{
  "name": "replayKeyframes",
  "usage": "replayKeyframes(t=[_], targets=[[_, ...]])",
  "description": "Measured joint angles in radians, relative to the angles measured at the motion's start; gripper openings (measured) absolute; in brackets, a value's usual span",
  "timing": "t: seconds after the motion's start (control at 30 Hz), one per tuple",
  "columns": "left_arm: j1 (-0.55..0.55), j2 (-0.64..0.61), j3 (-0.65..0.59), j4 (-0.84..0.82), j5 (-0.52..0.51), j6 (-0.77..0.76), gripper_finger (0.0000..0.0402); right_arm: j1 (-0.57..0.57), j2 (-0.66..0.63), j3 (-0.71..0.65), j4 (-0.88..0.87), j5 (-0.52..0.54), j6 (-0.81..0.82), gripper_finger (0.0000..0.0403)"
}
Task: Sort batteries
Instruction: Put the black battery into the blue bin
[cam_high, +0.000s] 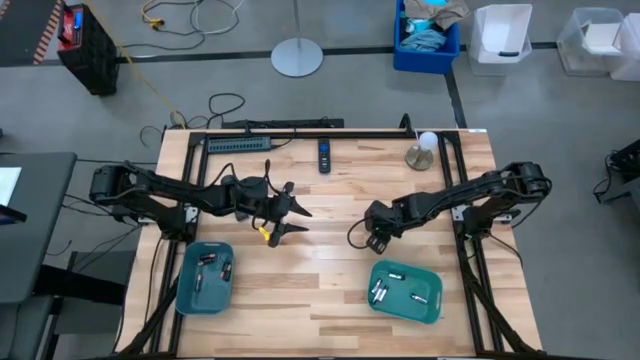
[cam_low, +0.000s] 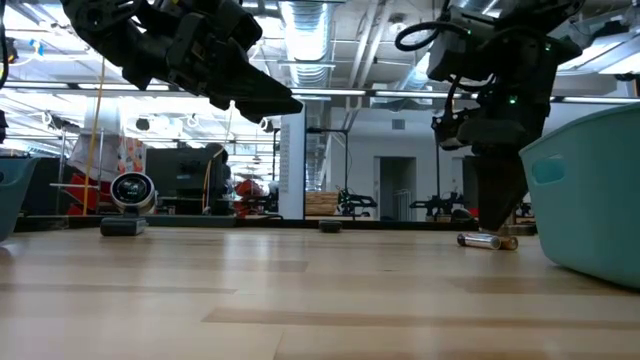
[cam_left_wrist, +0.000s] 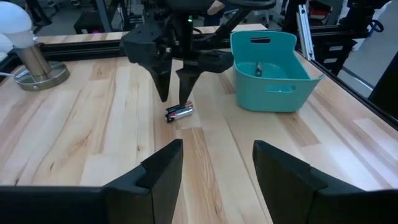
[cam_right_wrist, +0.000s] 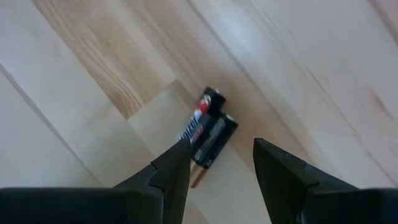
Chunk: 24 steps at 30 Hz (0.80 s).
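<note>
Right wrist view alone: two batteries touching, side by side, below spread right tool.

Robotics lab: framed workbench, cables

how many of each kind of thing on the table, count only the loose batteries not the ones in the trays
teal trays: 2
loose batteries: 2, lying side by side
remote: 1
lamp: 1
power strip: 1
total: 7
</note>
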Motion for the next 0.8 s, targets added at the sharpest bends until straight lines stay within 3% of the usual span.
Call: replayKeyframes(t=[0.4, 0.8], targets=[[0.000, 0.000, 0.000, -0.002, 0.001, 0.000, 0.0189, 0.000, 0.000, -0.038, 0.018, 0.001, 0.031, 0.0191], [0.000, 0.001, 0.000, -0.003, 0.000, 0.000, 0.0189, 0.001, 0.001, -0.038, -0.052, 0.004, -0.117, 0.0191]])
